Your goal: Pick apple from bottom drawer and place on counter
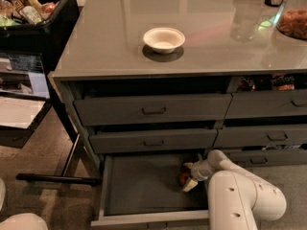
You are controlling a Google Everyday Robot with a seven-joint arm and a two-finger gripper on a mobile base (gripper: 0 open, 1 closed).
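While down in the bottom drawer (144,188), jaws close around the apple (183,178)

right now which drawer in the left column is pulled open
The bottom drawer, pulled far out with the apple inside and the gripper at it; the top drawer and middle drawer above sit pushed in.

Office break-room kitchen: a glossy grey counter (110,47) tops dark grey handled drawers (153,110), with a small white bowl (163,39) and a black bin of packaged snacks (57,20); the robot's white gripper (188,176) sits in the open bottom drawer (144,188).
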